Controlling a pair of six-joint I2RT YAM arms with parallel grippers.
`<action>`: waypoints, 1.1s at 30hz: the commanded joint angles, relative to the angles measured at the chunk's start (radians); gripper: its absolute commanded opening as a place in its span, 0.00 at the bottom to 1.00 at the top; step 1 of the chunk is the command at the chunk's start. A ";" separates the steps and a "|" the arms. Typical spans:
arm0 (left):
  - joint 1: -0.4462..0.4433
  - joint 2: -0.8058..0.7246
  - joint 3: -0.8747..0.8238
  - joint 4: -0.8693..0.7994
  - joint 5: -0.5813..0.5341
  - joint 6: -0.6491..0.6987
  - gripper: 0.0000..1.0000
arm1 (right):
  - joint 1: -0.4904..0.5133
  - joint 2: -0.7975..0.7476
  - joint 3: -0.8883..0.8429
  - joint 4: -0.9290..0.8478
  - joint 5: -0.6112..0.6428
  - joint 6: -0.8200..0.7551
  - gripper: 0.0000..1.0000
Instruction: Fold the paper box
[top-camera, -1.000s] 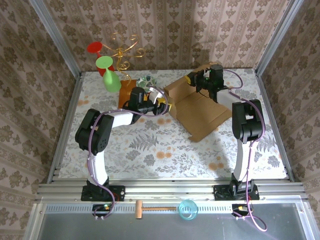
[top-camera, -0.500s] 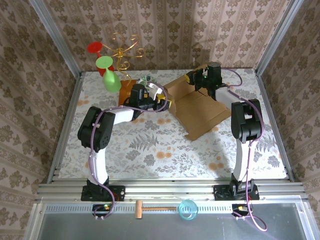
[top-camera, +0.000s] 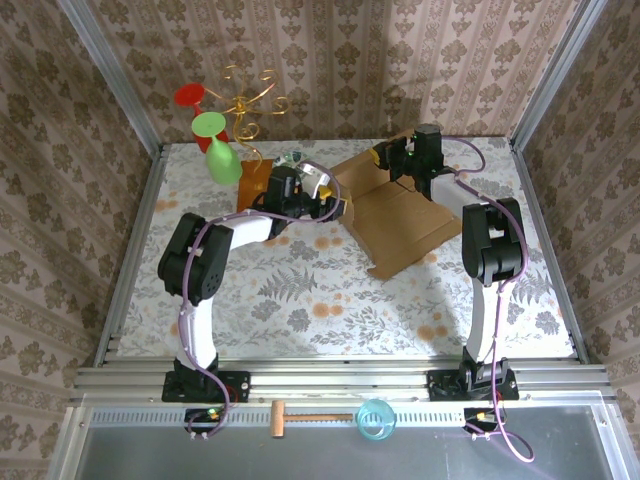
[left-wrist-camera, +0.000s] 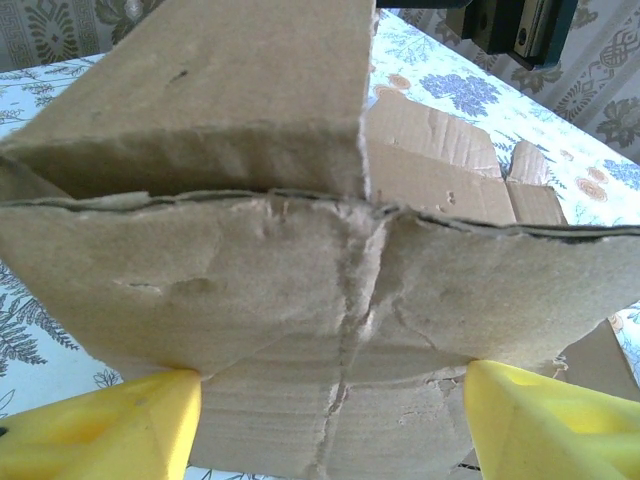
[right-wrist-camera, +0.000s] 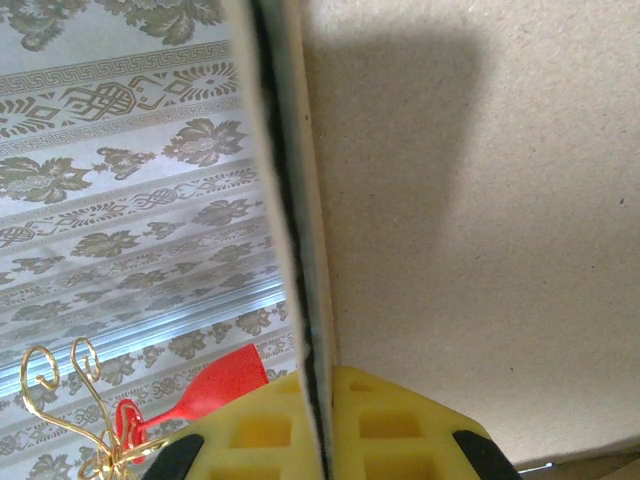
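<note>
The paper box (top-camera: 405, 220) is a brown cardboard mailer lying partly opened at the table's right centre. Its left wall and rear flap stand raised. My left gripper (top-camera: 336, 205) is at the box's left wall, open. In the left wrist view the creased, torn cardboard (left-wrist-camera: 330, 260) spans the wide gap between the yellow fingers (left-wrist-camera: 110, 425). My right gripper (top-camera: 397, 158) is at the back of the box. It is shut on the edge of the raised rear flap (right-wrist-camera: 480, 200), which is pinched between the yellow pads (right-wrist-camera: 400, 430).
A gold wire stand (top-camera: 248, 105) with red and green plastic glasses (top-camera: 218, 140) stands at the back left. An orange-brown wooden board (top-camera: 252, 185) lies beside my left arm. A wooden mallet (top-camera: 300, 418) and a blue cup (top-camera: 376, 418) sit on the near ledge.
My left gripper's jaws have widened and it has shifted a little towards the back along the box's left wall. The right gripper stays pinched on the rear flap, nudged slightly back.
</note>
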 joint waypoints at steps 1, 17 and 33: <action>-0.001 0.014 0.007 0.047 -0.062 -0.026 0.72 | 0.030 0.023 0.008 -0.095 -0.065 0.023 0.00; -0.045 0.018 -0.024 0.117 -0.253 -0.062 0.75 | 0.032 0.016 0.003 -0.103 -0.065 0.035 0.00; -0.055 0.056 0.032 0.116 -0.372 -0.113 0.63 | 0.038 0.006 -0.019 -0.095 -0.071 0.041 0.00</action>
